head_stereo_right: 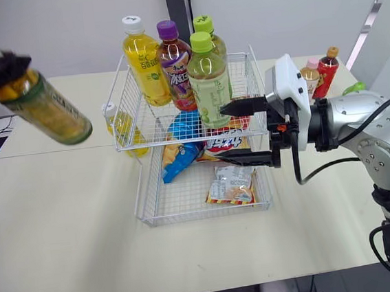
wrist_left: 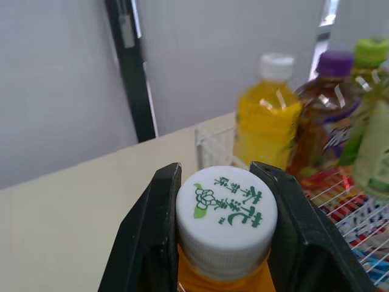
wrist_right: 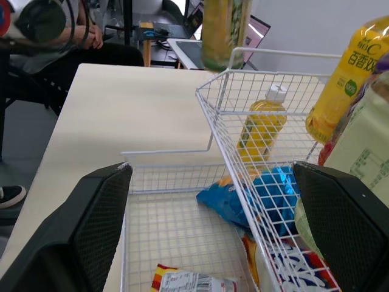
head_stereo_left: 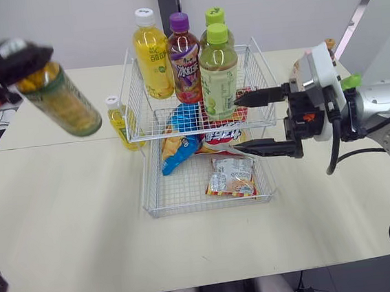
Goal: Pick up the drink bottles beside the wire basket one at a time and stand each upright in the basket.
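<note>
My left gripper (head_stereo_left: 7, 59) is shut on the white cap (wrist_left: 226, 210) of a yellow-green drink bottle (head_stereo_left: 63, 103). It holds the bottle tilted in the air, left of the two-tier wire basket (head_stereo_left: 138, 106). The upper tier holds a yellow bottle (head_stereo_left: 151, 53), a purple-capped bottle (head_stereo_left: 184, 58) and two green-capped bottles (head_stereo_left: 219, 71), all upright. A small yellow bottle (head_stereo_left: 118, 122) stands on the table against the basket's left side. My right gripper (head_stereo_left: 240, 125) is open at the basket's right side, with its upper finger beside the front green-capped bottle.
Snack packets (head_stereo_left: 231, 177) and a blue bag (head_stereo_left: 180, 137) lie in the lower tier. A red and a pink bottle (head_stereo_right: 326, 68) stand on the table at the far right. A seam (head_stereo_left: 63, 143) splits the tabletop left of the basket.
</note>
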